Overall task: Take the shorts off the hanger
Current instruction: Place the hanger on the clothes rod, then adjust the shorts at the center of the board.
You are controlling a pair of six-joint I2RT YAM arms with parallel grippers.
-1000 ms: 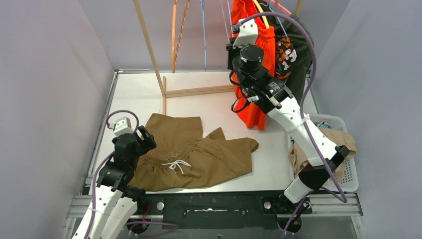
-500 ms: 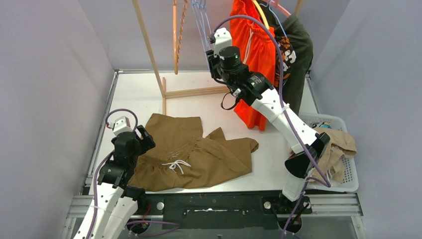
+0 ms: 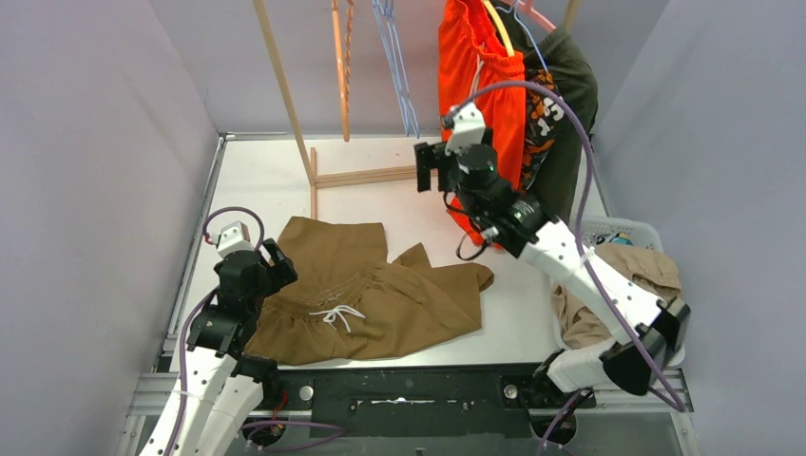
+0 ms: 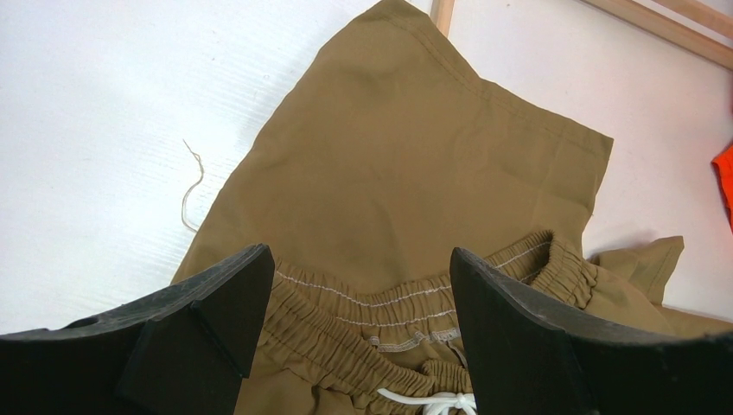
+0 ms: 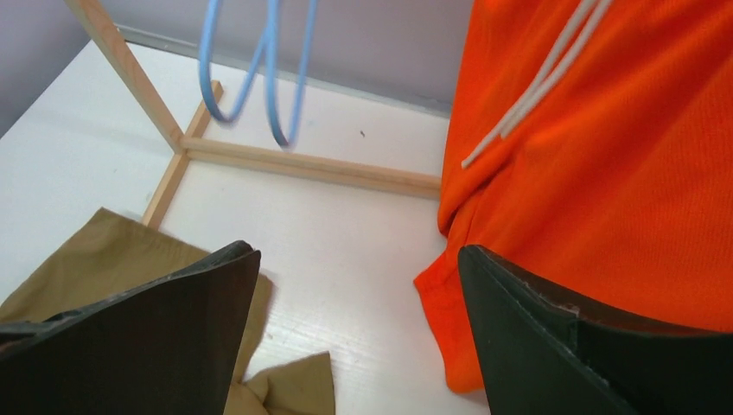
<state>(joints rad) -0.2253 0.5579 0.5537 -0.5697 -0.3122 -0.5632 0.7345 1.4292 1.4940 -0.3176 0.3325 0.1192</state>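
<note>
Checking in roughly midway: we're seeing the brown shorts (image 3: 380, 299) lying crumpled on the bench (image 3: 266, 180), off any hanger, and a beige pair (image 3: 656, 271) sitting in the white basket (image 3: 670, 356) at the right. Some blue hangers (image 3: 394, 57) and an orange hanger (image 3: 339, 66) are hanging bare on the wooden rack (image 3: 280, 85). Three pairs are remaining: the orange-red shorts (image 3: 480, 85), the camouflage shorts (image 3: 544, 114) and the dark green shorts (image 3: 575, 95) are all hanging at the back right. The left tool (image 4: 359, 285) is hovering spread wide over the brown waistband, gripping nothing. The right tool (image 5: 359, 259) is hanging released too, just beside the orange-red pair and not touching it, as far as we're seeing.
</note>
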